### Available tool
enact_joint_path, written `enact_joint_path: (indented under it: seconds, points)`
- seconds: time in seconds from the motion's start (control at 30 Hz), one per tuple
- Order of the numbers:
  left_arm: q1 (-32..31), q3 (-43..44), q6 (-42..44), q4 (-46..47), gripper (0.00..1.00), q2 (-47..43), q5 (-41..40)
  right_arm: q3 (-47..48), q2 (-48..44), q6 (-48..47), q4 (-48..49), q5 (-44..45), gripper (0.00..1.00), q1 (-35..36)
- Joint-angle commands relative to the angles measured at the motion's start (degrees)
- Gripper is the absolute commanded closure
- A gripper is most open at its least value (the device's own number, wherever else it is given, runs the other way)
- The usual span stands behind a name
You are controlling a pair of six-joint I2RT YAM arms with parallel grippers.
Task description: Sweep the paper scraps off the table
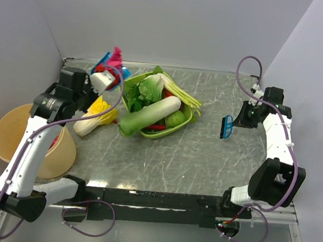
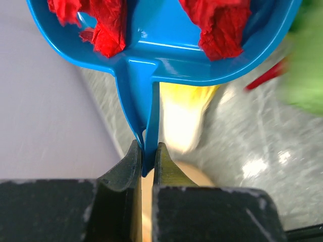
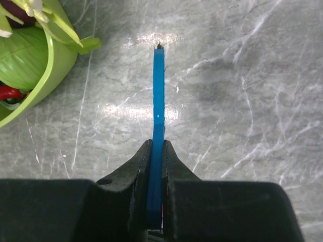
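— Several paper scraps (image 2: 103, 30) lie in the blue dustpan (image 2: 166, 55), held clear of the table (image 3: 242, 75). How will they handle?
— Light, soft, crumpled; I judge they spill at any tilt, so I take hold of the pan, not the paper. My left gripper (image 2: 146, 151) pinches its stiff handle; my right gripper (image 3: 157, 146) is clamped on the blue brush (image 3: 159, 91).

Top camera: high behind my arm bases, tilted down and forward, whole bench (image 1: 203, 158) in frame, far off. Left wrist camera: mounted just behind its fingers (image 2: 123, 170), very close, sighting along the blue dustpan (image 2: 166, 55) handle. Right wrist camera: same mounting, close above the bench, looking down past the blue brush (image 3: 158, 101). I see the green basket (image 3: 46, 73) rim in it and in the top view.
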Motion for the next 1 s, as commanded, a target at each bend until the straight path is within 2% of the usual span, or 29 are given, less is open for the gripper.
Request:
enact_joint_path:
  seconds: [0.0, 0.43, 0.57, 0.63, 0.97]
  points:
    - [5.1, 0.6, -1.7, -5.2, 0.99, -4.6, -3.3, 3.4, 2.4, 1.2, 1.4, -2.0, 1.00, 0.0]
    - [19.7, 1.5, -2.9, -18.4, 0.99, -11.8, -15.6, 5.0, 6.2, 0.2, 1.4, -1.3, 1.00, 4.0]
    - [20.7, 1.2, -2.8, -22.9, 0.99, -14.5, -21.6, 5.0, 7.0, 0.2, 1.7, -1.2, 1.00, 5.1]
    - [20.9, -0.2, -2.7, -22.9, 0.99, -16.0, -27.2, 5.3, 7.6, 0.1, 1.7, -1.1, 1.00, 5.7]
    - [24.7, -8.3, 4.4, -23.0, 0.99, -22.0, -43.8, 8.9, 10.7, 0.0, 1.3, -0.8, 1.00, 9.4]
